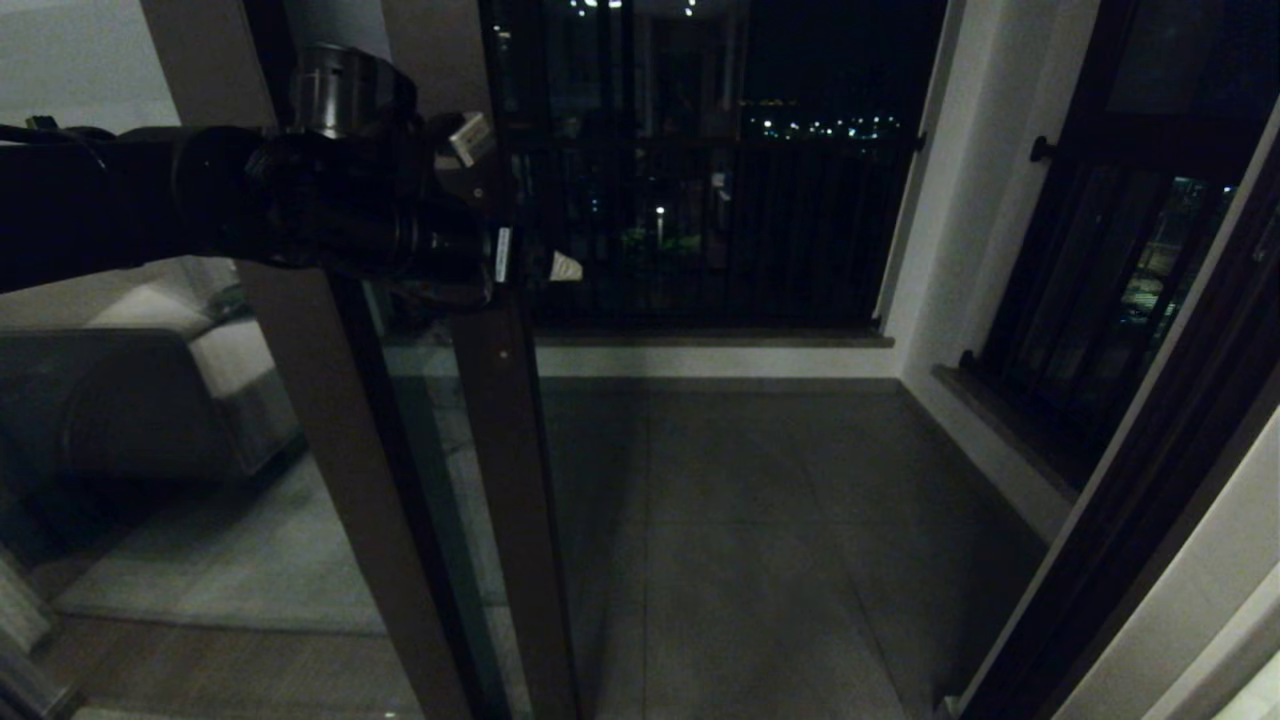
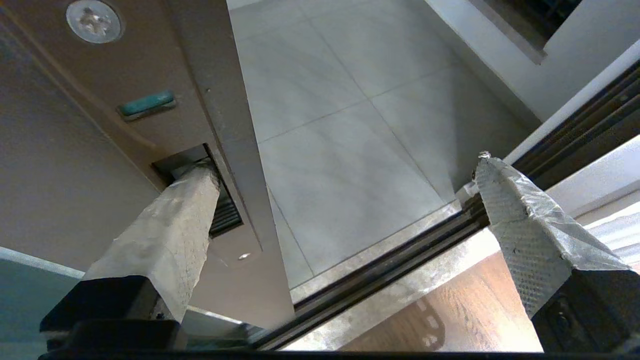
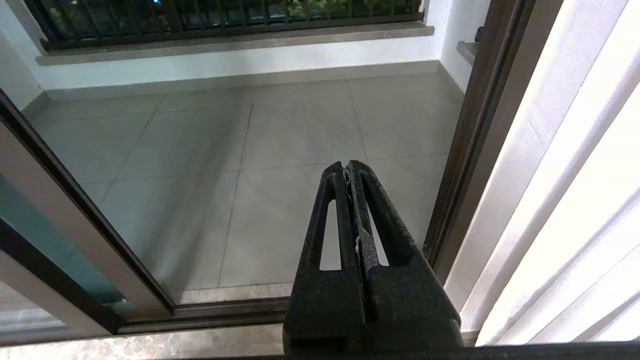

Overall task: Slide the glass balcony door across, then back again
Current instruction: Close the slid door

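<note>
The glass balcony door (image 1: 500, 450) stands at the left of the doorway, its dark brown edge stile running top to bottom in the head view. My left gripper (image 1: 515, 200) is raised against that stile and is open. In the left wrist view one taped finger (image 2: 170, 225) has its tip inside the recessed slot handle (image 2: 225, 215). The other finger (image 2: 520, 220) hangs free over the gap, so the left gripper (image 2: 342, 165) spans the stile's edge. My right gripper (image 3: 348, 167) is shut on nothing, low in front of the opening. The door's frosted top band is out of view.
The doorway opens onto a tiled balcony floor (image 1: 760, 520) with a dark railing (image 1: 700, 230) behind it. The floor track (image 2: 390, 260) crosses the threshold. The right door jamb (image 1: 1150, 480) and a barred window (image 1: 1100, 300) bound the right side. A pale curtain (image 3: 575, 200) hangs by the jamb.
</note>
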`<state>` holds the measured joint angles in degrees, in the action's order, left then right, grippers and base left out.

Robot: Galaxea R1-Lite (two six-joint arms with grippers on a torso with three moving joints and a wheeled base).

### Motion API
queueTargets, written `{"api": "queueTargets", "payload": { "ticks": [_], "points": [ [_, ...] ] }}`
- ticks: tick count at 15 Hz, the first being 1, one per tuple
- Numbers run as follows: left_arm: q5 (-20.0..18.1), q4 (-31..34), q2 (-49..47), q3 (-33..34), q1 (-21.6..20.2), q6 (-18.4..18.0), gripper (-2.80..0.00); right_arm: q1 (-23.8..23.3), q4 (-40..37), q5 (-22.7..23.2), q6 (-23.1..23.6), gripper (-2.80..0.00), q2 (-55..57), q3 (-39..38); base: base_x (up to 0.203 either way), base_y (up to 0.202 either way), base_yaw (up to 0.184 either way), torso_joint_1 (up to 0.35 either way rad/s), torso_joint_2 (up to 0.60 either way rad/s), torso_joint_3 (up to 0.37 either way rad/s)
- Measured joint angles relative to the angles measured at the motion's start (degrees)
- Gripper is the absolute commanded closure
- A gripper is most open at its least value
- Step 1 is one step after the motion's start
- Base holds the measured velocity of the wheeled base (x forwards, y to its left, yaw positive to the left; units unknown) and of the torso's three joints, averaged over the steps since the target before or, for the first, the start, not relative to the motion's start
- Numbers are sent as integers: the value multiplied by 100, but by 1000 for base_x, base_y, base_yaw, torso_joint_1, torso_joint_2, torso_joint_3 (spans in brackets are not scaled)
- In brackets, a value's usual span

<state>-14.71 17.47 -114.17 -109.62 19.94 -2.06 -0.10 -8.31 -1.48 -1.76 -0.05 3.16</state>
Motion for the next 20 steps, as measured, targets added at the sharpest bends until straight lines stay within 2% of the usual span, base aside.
{"api": "queueTargets", "payload": {
  "ticks": [17, 20],
  "points": [
    [16, -83, -251, -206, 329, -8, -280, 0, 2, -1, 0, 0, 0, 0, 0, 0, 0, 0, 0, 0],
    [162, -306, -306, -196, 406, 11, -280, 0, 0, 0, 0, 0, 0, 0, 0, 0, 0, 0, 0, 0]
  ]
}}
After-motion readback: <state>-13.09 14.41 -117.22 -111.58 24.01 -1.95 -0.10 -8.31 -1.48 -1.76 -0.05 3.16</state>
